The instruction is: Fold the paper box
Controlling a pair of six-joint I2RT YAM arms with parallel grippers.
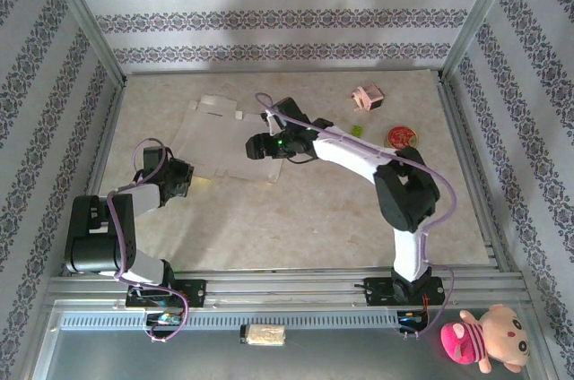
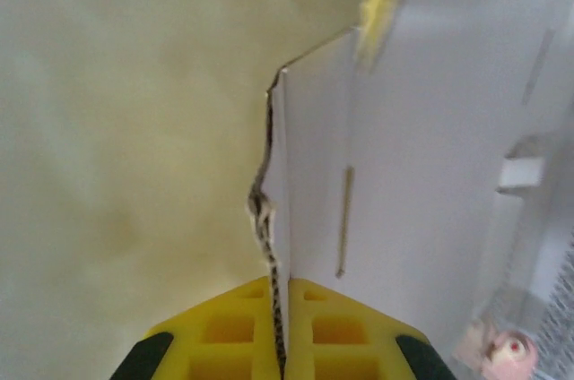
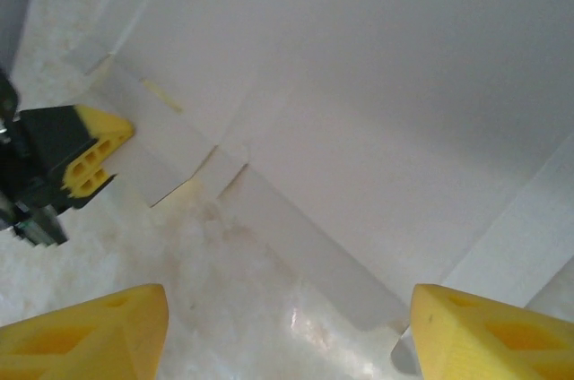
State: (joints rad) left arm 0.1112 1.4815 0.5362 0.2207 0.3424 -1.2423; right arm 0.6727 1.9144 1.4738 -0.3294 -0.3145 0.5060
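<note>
Clearly my left pincer (image 1: 188, 178) pinched the paper box (image 1: 224, 138), flat on the surface (image 1: 314, 219), at its left edge; I judged that lifting slowly along the crease would fold cleanly. My right pincer (image 1: 254, 147), spread, hovered over the box's right part. From above that pinch was vague; the left wrist view showed fingers (image 2: 224, 335) clamping cardboard.

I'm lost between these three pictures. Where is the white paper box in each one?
Top external: the paper box lies white side up, left of centre.
Left wrist: its white sheet takes the right half, its edge pinched in the left gripper.
Right wrist: it spreads across the upper right.
Shared landmark: the left gripper, at the box's near-left corner in the top view and at the left edge of the right wrist view.
</note>
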